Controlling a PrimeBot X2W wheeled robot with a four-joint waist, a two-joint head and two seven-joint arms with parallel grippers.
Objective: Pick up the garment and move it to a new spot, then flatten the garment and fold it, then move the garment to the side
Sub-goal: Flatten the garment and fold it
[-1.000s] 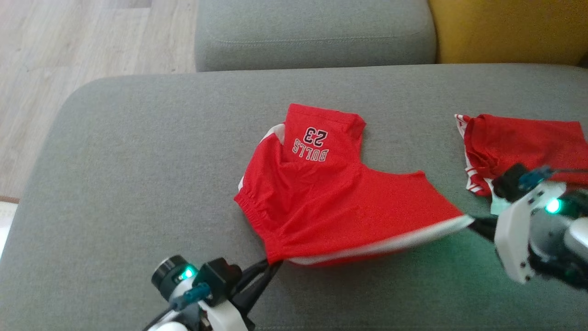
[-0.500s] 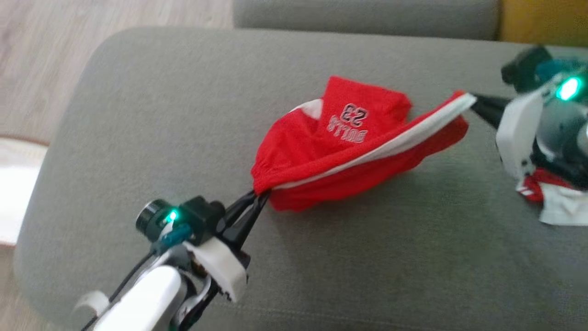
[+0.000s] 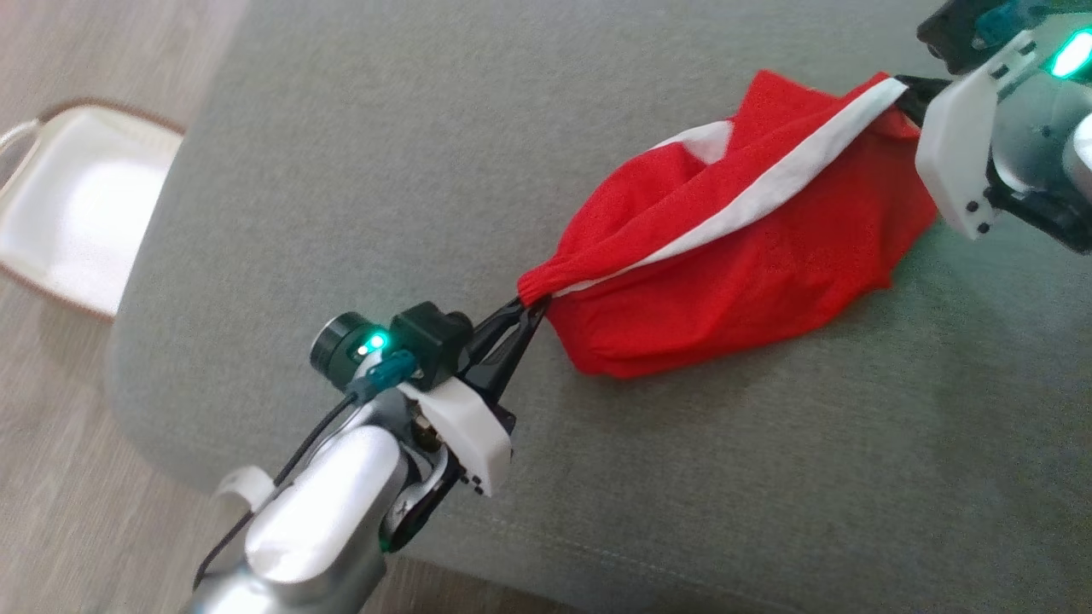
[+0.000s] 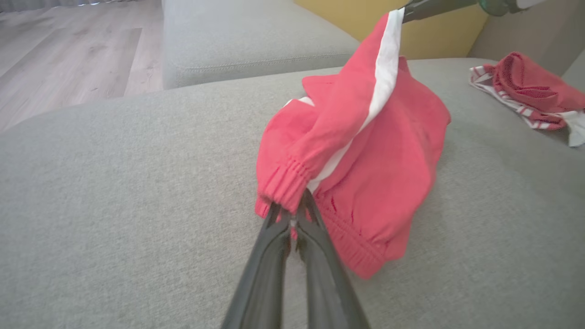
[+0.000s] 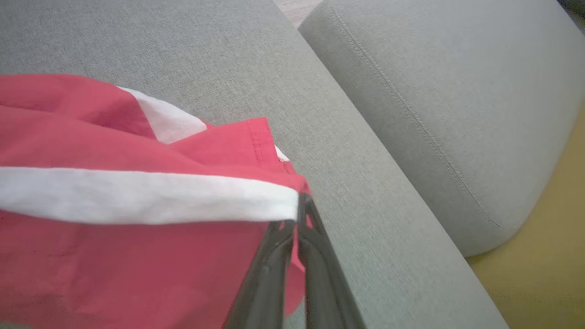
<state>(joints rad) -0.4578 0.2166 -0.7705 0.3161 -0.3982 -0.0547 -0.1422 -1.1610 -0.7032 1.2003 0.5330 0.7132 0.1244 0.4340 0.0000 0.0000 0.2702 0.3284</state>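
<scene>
The red sports shorts with a white side stripe (image 3: 751, 264) hang stretched between the two arms above the wide grey fabric sofa seat (image 3: 426, 128). The left fingers (image 3: 499, 337) are closed on the gathered elastic waistband at the near left end. The right fingers (image 3: 920, 92) are pinched shut on the far right end of the white stripe, at the hem corner. The stripe runs taut from one grip to the other, rising toward the right arm, and the rest of the red cloth sags below it in a loose pouch. Its lowest fold is down at the seat; I cannot tell whether it touches.

A second ago the shorts lay spread on the seat with one printed leg folded face up, both grips low at the near edge. Half a second ago the striped edge was already rising. Now that edge is up and the cloth has bunched under it. The head camera has swung too, so the seat's left corner, the pale wooden floor (image 3: 68, 477) and a white tray with a brown rim (image 3: 81, 200) sit at the left.

A second crumpled red and white striped garment (image 4: 530, 84) lies on the seat well to the right. A grey back cushion (image 5: 448, 100) and a mustard-yellow cushion (image 5: 544, 265) stand on the far side.
</scene>
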